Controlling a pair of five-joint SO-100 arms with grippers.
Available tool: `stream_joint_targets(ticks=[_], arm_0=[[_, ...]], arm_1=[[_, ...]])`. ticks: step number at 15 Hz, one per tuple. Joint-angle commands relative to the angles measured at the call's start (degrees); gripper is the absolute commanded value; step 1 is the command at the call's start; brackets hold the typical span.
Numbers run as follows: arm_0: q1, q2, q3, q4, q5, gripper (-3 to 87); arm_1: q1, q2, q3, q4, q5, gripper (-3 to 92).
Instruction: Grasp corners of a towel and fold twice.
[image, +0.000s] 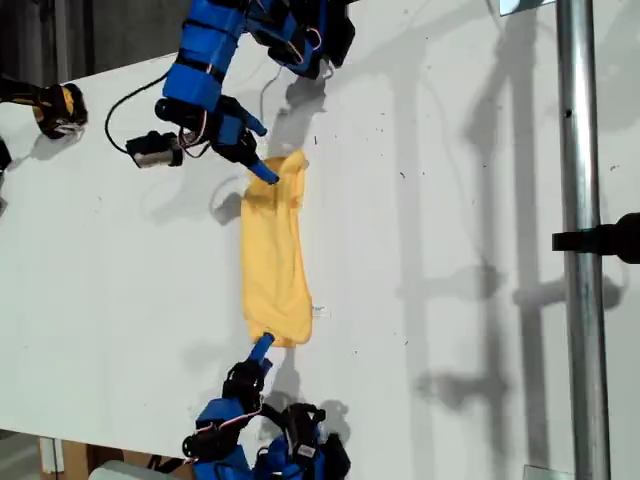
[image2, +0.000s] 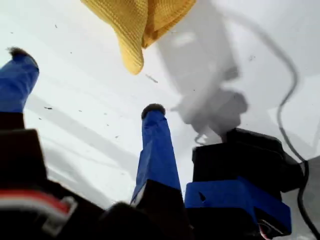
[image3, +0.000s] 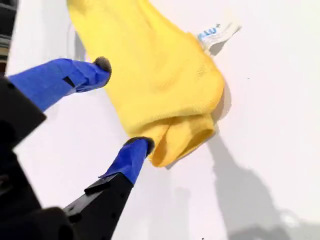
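The white table (image: 450, 250) carries everything. A metal pole (image: 582, 240) stands upright along the exterior view's right, well clear of the work. In the middle lies the towel (image: 274, 255), bunched into a long narrow strip, its white tag (image3: 216, 34) poking out near one end. My first hand (image2: 85, 82) hangs released, just short of the far end. My second hand (image3: 122, 105) is partly open and closing, one fingertip (image3: 140, 145) touching the near end's folded corner (image3: 182, 142).
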Motion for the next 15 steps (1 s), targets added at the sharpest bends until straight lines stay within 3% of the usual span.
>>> stream_joint_targets(ticks=[1, 5, 8, 11, 15], arm_0=[[2.29, 14.33, 5.36, -1.76, -1.05, 22.2], [11.16, 45.53, 27.6, -11.78, -4.57, 21.8], [14.94, 65.65, 39.64, -10.99, -7.56, 20.3], [16.52, 65.39, 42.01, -14.15, -6.68, 16.5], [16.7, 65.39, 43.15, -13.8, -8.09, 16.2]], arm_1=[[1.32, 15.03, 6.24, 0.79, 6.33, 39.8], [-2.64, 38.94, 24.26, 0.18, 21.09, 38.7], [-8.7, 45.09, 31.64, -3.52, 29.44, 37.9], [-5.63, 48.52, 43.95, -16.88, 26.72, 38.9], [2.72, 48.16, 49.57, -27.86, 18.72, 38.3]])
